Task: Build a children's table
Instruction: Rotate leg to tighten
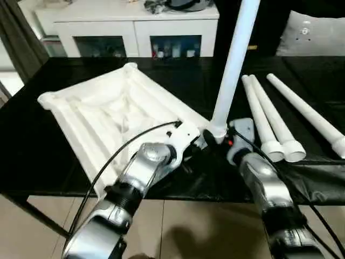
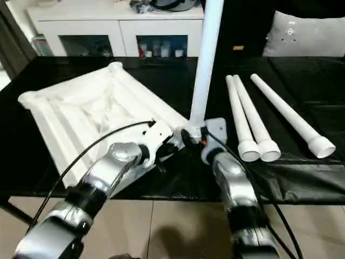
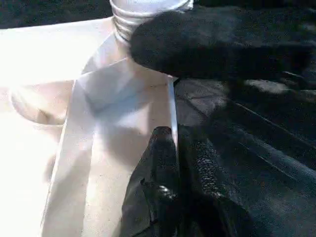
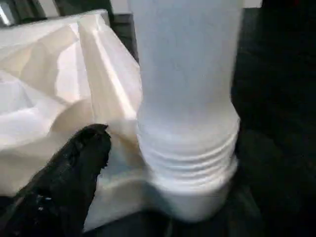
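White leg upright in near corner socket, threads apparently part-seated.
Right gripper released at six o'clock, nearer; left gripper clenched on tabletop's rim.

Your white tabletop lies underside-up.
One leg stands in its near corner socket; three legs lie beside.

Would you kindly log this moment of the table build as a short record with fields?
tabletop: upside down on the black table, ribbed underside up
standing leg: upright, threaded end at the near corner socket
spare legs: three lying on the robot's right
left gripper: shut, at the tabletop's edge near that socket
right gripper: at the standing leg's base; grip unclear
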{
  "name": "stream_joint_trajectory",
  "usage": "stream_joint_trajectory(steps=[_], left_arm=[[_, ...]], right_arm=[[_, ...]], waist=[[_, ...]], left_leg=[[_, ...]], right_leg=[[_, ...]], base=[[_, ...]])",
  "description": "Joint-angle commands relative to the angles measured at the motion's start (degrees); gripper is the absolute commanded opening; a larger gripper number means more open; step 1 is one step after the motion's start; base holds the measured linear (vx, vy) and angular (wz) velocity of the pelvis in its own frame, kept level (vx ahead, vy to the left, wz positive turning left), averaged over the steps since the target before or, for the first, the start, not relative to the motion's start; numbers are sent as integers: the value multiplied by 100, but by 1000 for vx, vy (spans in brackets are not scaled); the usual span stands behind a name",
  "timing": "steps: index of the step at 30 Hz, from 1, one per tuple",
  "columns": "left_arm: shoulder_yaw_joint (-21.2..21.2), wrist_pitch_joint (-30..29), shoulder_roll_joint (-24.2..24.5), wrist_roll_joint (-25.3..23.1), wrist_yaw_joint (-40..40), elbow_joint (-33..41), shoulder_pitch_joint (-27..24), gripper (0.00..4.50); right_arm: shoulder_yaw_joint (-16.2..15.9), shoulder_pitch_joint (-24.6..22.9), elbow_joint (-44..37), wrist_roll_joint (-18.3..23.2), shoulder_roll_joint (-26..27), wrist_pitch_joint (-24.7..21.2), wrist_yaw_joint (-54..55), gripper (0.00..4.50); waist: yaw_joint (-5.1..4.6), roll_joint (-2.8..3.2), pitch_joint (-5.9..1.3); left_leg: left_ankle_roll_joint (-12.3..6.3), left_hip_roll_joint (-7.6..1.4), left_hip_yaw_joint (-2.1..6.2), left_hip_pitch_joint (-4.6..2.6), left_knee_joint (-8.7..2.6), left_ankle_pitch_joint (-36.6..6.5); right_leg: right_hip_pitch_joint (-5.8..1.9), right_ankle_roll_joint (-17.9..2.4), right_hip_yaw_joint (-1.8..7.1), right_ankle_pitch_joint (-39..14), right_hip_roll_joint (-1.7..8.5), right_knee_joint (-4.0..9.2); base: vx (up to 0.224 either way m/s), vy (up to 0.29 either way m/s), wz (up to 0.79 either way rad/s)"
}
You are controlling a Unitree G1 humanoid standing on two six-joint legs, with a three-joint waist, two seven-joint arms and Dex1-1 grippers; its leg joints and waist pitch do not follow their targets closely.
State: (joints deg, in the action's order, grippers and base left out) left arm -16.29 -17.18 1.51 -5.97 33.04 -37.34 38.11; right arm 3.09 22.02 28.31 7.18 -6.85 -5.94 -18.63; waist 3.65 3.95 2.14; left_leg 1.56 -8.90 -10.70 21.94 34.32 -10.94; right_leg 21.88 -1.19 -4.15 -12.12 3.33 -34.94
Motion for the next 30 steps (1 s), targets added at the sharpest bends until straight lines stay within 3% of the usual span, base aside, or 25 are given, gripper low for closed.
stream_joint_trajectory(steps=[1, 4, 6, 7, 8, 9, 13, 15, 17, 19, 22, 24, 25, 27, 30], left_arm=[[168, 440, 64, -14, -148, -270, 115, 59], [205, 657, 62, 21, -124, -310, 151, 83], [264, 703, 87, 214, 152, -29, 40, 83], [265, 705, 89, 215, 153, -23, 36, 83], [270, 733, 119, 229, 159, 63, -15, 83], [362, 642, 215, 304, 137, 212, -107, 83], [584, 406, 391, 414, 41, 607, -272, 83], [832, 166, 701, 403, -97, 1168, -426, 83], [988, 32, 965, 371, -96, 1492, -513, 68], [1287, -301, 1505, 244, -134, 2003, -662, 58], [1536, -527, 2127, -24, -250, 2160, -743, 29], [1632, -587, 2372, -162, -331, 2161, -767, 14], [1822, -758, 2653, -308, -481, 2148, -789, 7], [1824, -850, 2876, -472, -514, 2154, -847, 3], [1704, -956, 3244, -770, -469, 2102, -990, 3]], right_arm=[[124, -114, -382, 91, -50, -80, 150, 450], [148, -256, -688, 114, -81, -151, 194, 450], [99, -423, -1001, 127, -97, -393, 132, 450], [97, -426, -1005, 125, -97, -398, 131, 450], [73, -470, -1062, 107, -96, -462, 130, 450], [26, -552, -1165, 119, -98, -578, 72, 450], [-67, -647, -1295, 149, -104, -674, -40, 450], [-280, -722, -1481, 155, -132, -852, -256, 450], [-462, -741, -1535, 81, -172, -958, -383, 450], [-732, -744, -1530, -78, -228, -1184, -524, 450], [-840, -652, -1366, -187, -240, -1420, -516, 450], [-883, -613, -1302, -229, -250, -1485, -522, 450], [-913, -554, -1209, -258, -240, -1520, -526, 450], [-937, -512, -1158, -259, -232, -1547, -531, 450], [-997, -423, -1054, -297, -212, -1560, -542, 450]], waist=[[21, -134, -278], [8, -111, -313], [10, -46, -334], [13, -76, -348], [19, -5, -355], [3, -51, -359], [13, -30, -392], [14, -46, -402], [16, -35, -373], [0, -58, -334], [10, -36, -307], [8, -4, -319], [18, -38, -331], [18, -14, -336], [8, -30, -328]], left_leg=[[-451, -460, 251, -68, -448, -1145], [-540, -478, 265, -34, -435, -852], [-643, -483, 262, -35, -404, -682], [-739, -488, 253, -32, -388, -558], [-762, -486, 264, -33, -380, -508], [-846, -480, 252, -19, -358, -436], [-1063, -477, 252, 11, -303, -162], [-1111, -484, 256, 28, -285, -78], [-1066, -506, 256, 12, -307, -266], [-864, -513, 245, -16, -352, -563], [-604, -502, 236, -59, -386, -745], [-502, -496, 243, -69, -386, -731], [-480, -494, 246, -63, -383, -632], [-455, -483, 250, -58, -381, -555], [-447, -479, 243, -63, -383, -550]], right_leg=[[-215, -831, 354, -1552, 636, 573], [-239, -968, 339, -897, 626, 494], [-233, -1102, 339, -438, 635, 442], [-248, -1193, 339, -107, 635, 413], [-244, -1247, 337, 52, 640, 384], [-257, -1328, 333, 339, 637, 366], [-262, -1401, 309, 776, 635, 300], [-243, -1409, 301, 832, 619, 271], [-222, -1410, 293, 493, 620, 285], [-199, -1356, 301, -114, 594, 324], [-160, -1259, 324, -529, 569, 378], [-151, -1204, 330, -428, 547, 347], [-162, -1205, 336, -251, 562, 314], [-162, -1215, 332, -70, 571, 298], [-157, -1217, 343, 28, 574, 297]], base=[[0, 0, 0], [0, 0, 0], [0, 0, 0], [0, 0, 0], [0, 0, 0], [0, 0, 0], [0, 0, 0], [0, 0, 0], [0, 0, 0], [0, 0, 0], [0, 0, 0], [0, 0, 0], [0, 0, 0], [0, 0, 0], [0, 0, 0]])
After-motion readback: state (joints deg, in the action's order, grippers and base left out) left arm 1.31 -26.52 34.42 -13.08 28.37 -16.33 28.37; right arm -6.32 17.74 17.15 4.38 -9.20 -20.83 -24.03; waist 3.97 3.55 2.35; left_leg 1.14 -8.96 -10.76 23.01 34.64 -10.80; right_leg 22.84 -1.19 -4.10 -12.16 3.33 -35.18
